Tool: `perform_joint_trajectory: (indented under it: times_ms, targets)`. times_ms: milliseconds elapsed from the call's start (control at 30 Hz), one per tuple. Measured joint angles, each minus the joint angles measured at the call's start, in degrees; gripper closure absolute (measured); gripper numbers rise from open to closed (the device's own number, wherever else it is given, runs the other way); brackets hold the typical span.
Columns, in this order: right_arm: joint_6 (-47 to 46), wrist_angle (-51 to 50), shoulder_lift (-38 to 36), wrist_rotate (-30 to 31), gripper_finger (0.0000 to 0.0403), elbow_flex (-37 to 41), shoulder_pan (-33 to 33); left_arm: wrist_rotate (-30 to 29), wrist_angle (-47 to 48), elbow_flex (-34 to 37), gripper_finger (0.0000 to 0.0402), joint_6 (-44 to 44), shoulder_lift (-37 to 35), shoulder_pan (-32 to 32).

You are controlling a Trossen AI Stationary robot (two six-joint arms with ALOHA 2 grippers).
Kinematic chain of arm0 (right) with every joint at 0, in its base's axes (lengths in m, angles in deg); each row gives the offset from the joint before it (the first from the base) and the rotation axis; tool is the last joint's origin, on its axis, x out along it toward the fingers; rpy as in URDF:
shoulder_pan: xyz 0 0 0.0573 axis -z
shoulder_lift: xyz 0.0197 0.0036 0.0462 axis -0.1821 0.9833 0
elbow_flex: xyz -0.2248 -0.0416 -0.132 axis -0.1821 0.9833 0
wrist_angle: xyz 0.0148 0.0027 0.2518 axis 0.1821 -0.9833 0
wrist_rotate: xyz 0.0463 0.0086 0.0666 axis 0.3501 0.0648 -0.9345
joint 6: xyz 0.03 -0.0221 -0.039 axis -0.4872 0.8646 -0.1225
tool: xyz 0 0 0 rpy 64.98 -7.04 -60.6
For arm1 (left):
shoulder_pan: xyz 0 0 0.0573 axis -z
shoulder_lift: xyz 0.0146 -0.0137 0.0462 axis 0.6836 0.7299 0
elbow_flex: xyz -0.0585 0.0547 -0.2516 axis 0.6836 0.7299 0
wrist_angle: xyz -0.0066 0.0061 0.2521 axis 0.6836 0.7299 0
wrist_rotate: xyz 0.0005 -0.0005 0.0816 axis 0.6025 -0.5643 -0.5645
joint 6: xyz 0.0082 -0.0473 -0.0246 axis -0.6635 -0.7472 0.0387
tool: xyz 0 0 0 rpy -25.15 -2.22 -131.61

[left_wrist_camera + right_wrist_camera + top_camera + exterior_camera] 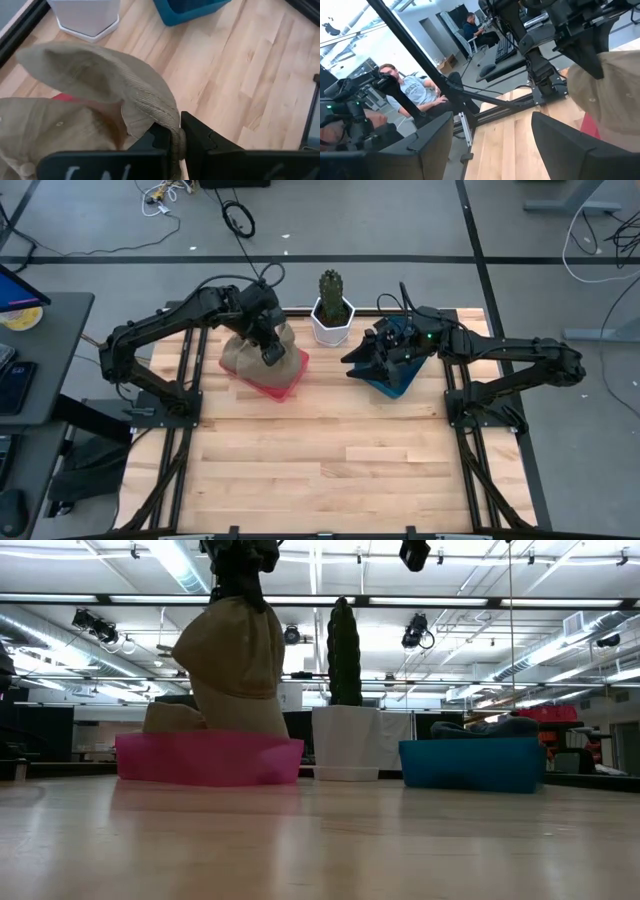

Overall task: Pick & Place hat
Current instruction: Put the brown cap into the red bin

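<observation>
L gripper (271, 352) fingers clamped on hat (235, 660) edge, hat hanging over pink bin (208, 758), partly lifted. R gripper (362, 363) fingers apart, over blue bin (472, 763). Pick done; place left.

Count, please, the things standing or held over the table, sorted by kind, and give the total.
Bins: 2, a pink bin and a blue bin
Hats: 2, a tan hat pinched in the left gripper and a dark one in the blue bin
Potted cactus: 1, a cactus in a white pot
Total: 5

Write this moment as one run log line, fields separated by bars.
left hand: shut on tan hat above pink bin | right hand: open, at blue bin
</observation>
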Motion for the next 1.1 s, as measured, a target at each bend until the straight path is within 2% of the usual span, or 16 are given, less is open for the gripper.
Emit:
perform_joint_trajectory:
  times_ms: [400, 833, 1100]
  targets:
    - [0.1, -0.1, 0.0, 0.0, 0.0134, 0.0, -0.1, -4.7, 0.5, 0.0, 0.0375, -3.0, 0.2, 3.2]
    - [0.0, -0.2, 0.0, 0.1, 0.0134, 0.0, -0.1, -4.5, 0.5, 0.0, 0.0375, -5.5, 0.5, 4.3]
    - [0.0, -0.2, 0.0, 0.1, 0.0134, 0.0, -0.2, -4.5, 0.6, 0.0, 0.0375, -5.7, 4.8, 4.4]
